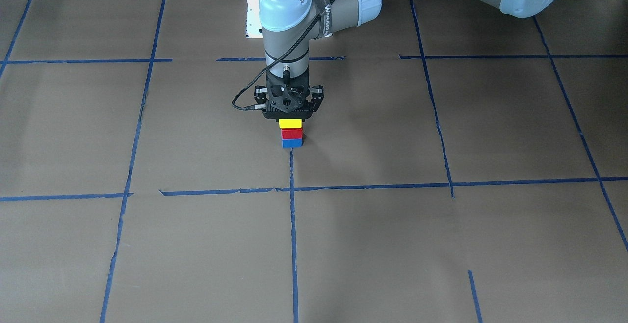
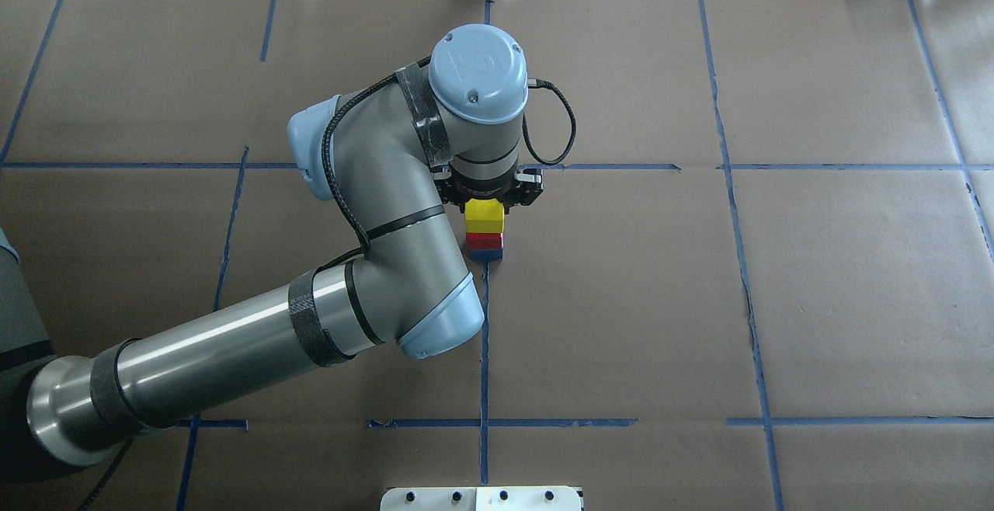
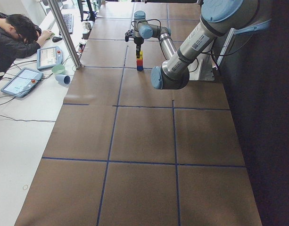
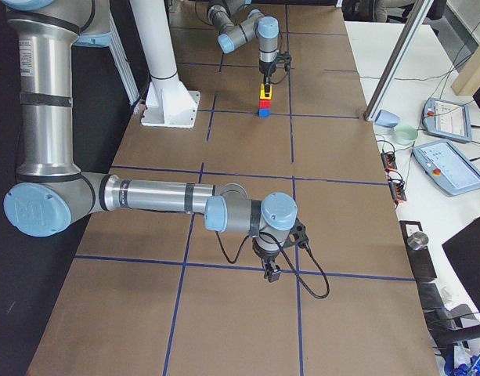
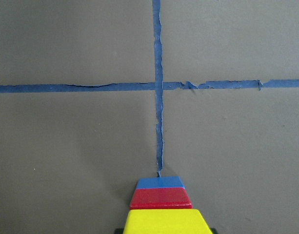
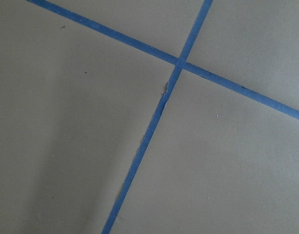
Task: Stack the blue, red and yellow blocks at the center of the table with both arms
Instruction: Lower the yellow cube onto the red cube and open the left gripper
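Yellow block (image 1: 290, 123) tops red block (image 1: 292, 134) on blue block (image 1: 292, 143), stack at table (image 1: 441, 244) centre, tape line (image 1: 293, 171) at 6 o'clock. Left gripper (image 1: 289, 118) pinches yellow block. Right gripper (image 4: 269, 270) well apart, empty, open or shut unreadable.

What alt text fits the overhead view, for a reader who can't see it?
The left arm reaches in from the lower left, its gripper at the top of a three-block stack: yellow block on red block on blue block. The stack stands at the middle of the brown table, which blue tape lines divide into a grid.
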Motion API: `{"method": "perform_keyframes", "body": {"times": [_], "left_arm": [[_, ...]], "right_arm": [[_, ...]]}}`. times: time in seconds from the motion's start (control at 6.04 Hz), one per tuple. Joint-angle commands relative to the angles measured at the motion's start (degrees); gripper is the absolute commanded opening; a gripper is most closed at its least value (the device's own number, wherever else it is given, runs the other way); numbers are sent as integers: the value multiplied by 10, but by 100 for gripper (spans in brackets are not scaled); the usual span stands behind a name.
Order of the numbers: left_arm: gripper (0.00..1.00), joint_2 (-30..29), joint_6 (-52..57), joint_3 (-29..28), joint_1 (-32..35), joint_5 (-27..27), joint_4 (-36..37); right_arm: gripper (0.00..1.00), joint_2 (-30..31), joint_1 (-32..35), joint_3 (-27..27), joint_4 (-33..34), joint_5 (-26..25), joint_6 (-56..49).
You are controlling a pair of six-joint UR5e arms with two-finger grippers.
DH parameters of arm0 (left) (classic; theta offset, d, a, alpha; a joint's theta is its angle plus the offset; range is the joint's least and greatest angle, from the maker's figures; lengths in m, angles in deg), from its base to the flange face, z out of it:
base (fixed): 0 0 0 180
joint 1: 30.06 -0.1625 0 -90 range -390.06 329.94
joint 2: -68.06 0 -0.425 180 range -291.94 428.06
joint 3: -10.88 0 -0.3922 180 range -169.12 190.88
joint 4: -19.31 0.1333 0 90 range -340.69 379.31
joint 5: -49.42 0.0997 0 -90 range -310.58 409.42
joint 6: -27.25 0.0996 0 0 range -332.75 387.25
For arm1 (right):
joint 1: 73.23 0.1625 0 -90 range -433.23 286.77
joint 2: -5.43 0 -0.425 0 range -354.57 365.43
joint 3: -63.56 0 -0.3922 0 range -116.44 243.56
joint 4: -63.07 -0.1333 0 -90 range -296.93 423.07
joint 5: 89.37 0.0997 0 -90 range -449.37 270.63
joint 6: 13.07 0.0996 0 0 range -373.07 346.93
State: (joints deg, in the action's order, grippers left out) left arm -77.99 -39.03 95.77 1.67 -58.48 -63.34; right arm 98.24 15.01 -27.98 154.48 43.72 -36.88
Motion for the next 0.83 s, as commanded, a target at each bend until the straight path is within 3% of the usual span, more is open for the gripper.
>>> {"method": "perform_keyframes", "body": {"times": [0.0, 0.5, 0.66], "left_arm": [[47, 2, 0, -1, 1, 0, -5], [45, 6, 1, -4, 4, 1, -6], [50, 6, 0, -4, 4, 0, -6]], "right_arm": [[100, 0, 0, 0, 0, 0, 0], [100, 0, 0, 0, 0, 0, 1], [100, 0, 0, 0, 0, 0, 0]]}}
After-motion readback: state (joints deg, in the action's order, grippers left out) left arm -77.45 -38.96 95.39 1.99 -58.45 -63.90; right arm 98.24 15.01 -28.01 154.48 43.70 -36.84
